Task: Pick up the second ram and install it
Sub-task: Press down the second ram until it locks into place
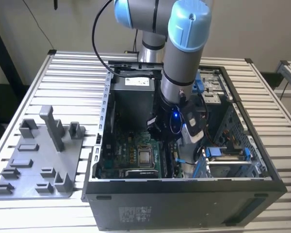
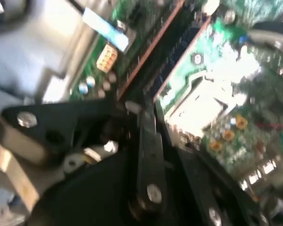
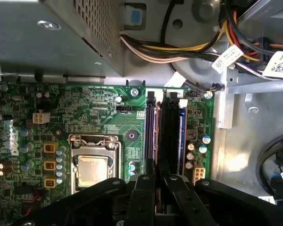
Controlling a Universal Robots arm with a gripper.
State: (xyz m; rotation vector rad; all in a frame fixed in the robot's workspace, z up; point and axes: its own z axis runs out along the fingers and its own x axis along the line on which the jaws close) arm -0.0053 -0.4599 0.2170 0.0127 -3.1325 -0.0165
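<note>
My gripper (image 1: pixel 169 127) is down inside the open computer case (image 1: pixel 184 194), right over the memory slots of the green motherboard (image 3: pixel 108 117). In both wrist views its black fingers (image 3: pixel 144 197) stand close together on a thin dark strip that runs along the slots. That strip is the second ram (image 3: pixel 159 141), seen edge-on with a copper-coloured line along its side. In the second wrist view the gripper (image 2: pixel 142 106) and the ram (image 2: pixel 155 56) are blurred. I cannot tell whether the ram touches a slot.
A grey plastic tray (image 1: pixel 39 167) with upright posts lies at the exterior view's left of the case. Inside are the processor socket (image 3: pixel 92 169), a metal power supply box (image 3: pixel 52 37), bundled cables (image 3: pixel 193 47) and blue drive brackets (image 1: pixel 223 153).
</note>
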